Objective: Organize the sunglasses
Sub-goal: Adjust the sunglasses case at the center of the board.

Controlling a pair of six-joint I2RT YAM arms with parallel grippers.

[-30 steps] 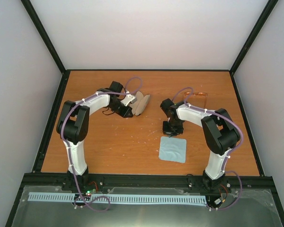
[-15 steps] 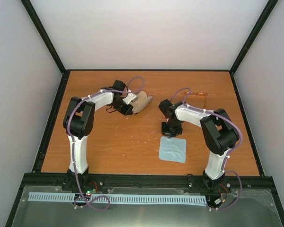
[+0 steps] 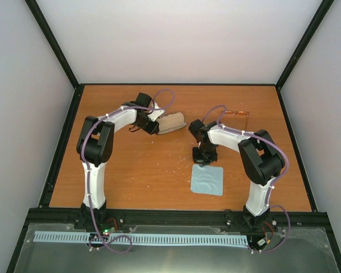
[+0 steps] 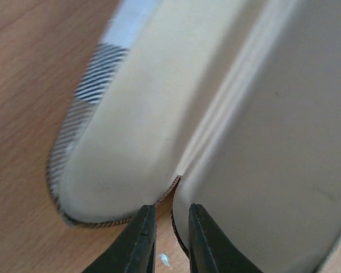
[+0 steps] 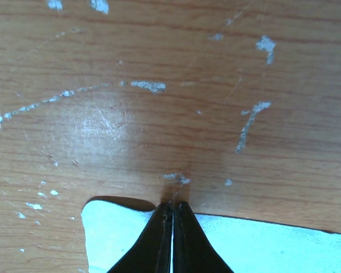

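Observation:
The sunglasses (image 3: 239, 116), thin-framed with orange lenses, lie at the back right, partly hidden behind my right arm. The brown striped oval case (image 3: 172, 122) lies open, its cream lining up (image 4: 131, 142). My left gripper (image 3: 157, 129) is at the case's left end; in the left wrist view its fingertips (image 4: 166, 209) stand a narrow gap apart at the hinge notch, with wood and a bit of rim between them. My right gripper (image 3: 203, 162) is shut at the far edge of the light blue cloth (image 3: 208, 181); in the right wrist view (image 5: 171, 205) that edge (image 5: 119, 213) lifts slightly.
White scuff marks (image 5: 250, 125) dot the wooden table (image 3: 131, 170). Black frame rails (image 3: 62, 142) run along the table's left, right and far sides, with pale walls beyond. The arm bases stand at the near edge.
My left gripper swung toward the back and the open case turned from upright to lying lengthwise, left to right. My right gripper shifted slightly left; the cloth stayed put.

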